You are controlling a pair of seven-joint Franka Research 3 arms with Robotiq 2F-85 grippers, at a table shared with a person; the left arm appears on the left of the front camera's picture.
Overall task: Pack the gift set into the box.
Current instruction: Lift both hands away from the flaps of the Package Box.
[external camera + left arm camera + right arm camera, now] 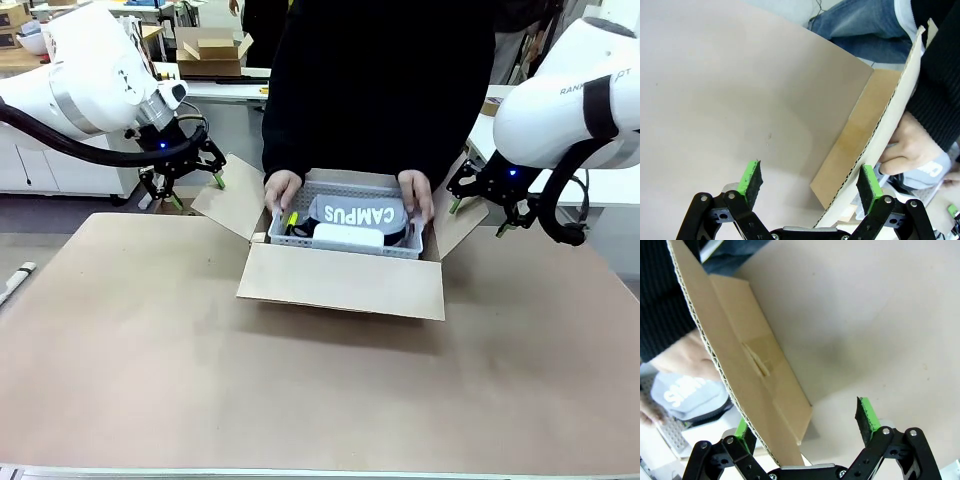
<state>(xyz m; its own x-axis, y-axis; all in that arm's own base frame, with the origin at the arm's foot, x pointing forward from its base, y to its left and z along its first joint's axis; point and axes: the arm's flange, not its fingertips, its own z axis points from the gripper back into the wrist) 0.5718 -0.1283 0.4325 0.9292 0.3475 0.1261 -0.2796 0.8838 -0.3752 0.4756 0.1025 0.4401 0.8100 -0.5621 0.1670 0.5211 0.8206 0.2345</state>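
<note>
The gift set [358, 213], a dark pack lettered "CAMPUS", lies in a grey perforated tray [345, 187] with a white item. A person's hands [283, 190] hold the tray at both ends, at the opening of the brown box [340, 282]. My left gripper [198, 190] is open, its jaws straddling the box's left flap [890, 120]; the flap edge runs close to one pad [869, 187]. The right gripper [478, 217] is open around the right flap [735, 355]. The pack [687, 395] shows past that flap.
Brown paper covers the table [300, 400]. The box's front flap hangs out flat toward me. A smaller, darker cardboard box [210, 50] sits on a far table behind the person. A white strip [15, 280] lies at the table's left edge.
</note>
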